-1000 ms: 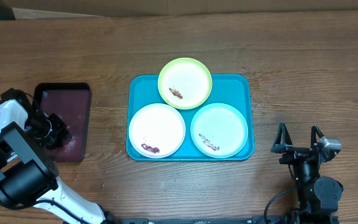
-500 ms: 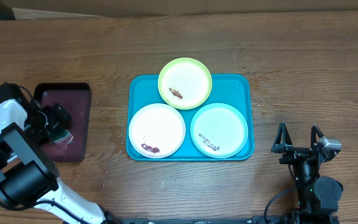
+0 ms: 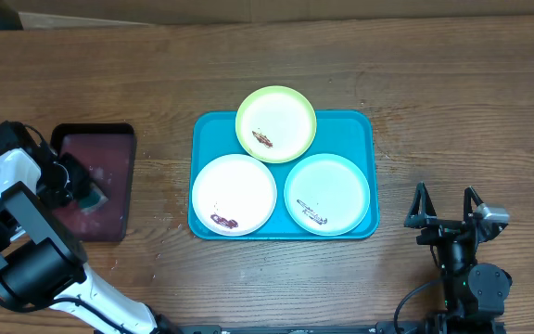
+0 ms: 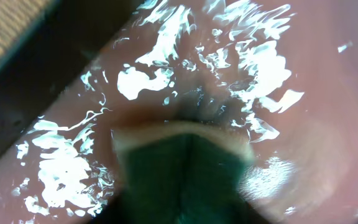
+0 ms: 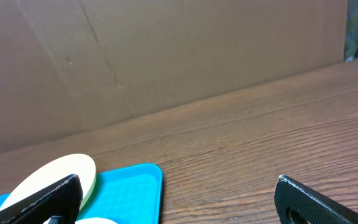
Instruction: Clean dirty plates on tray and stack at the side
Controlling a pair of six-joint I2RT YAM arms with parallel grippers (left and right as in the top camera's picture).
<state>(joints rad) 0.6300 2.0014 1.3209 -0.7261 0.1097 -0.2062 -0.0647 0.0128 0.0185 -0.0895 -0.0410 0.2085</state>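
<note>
Three plates lie on the turquoise tray (image 3: 365,122): a yellow-green plate (image 3: 276,122) at the back over the rim, a white plate (image 3: 234,193) front left and a mint plate (image 3: 327,193) front right, each with brown smears. Far to their left, my left gripper (image 3: 85,189) is down in a small maroon tray (image 3: 102,150), partly open round a green sponge (image 4: 182,177) held over the wet tray floor (image 4: 291,143); its fingers are hidden in the wrist view. My right gripper (image 3: 445,210) stands open right of the turquoise tray, nothing between its fingers (image 5: 316,202).
The right wrist view looks past the turquoise tray's corner (image 5: 138,183) and the yellow-green plate (image 5: 55,174) to a brown cardboard wall (image 5: 166,56) at the table's back. Bare wood lies between the two trays and round the right arm.
My left gripper opened a little over the maroon tray, shifting slightly. The plates and the right arm have not moved.
</note>
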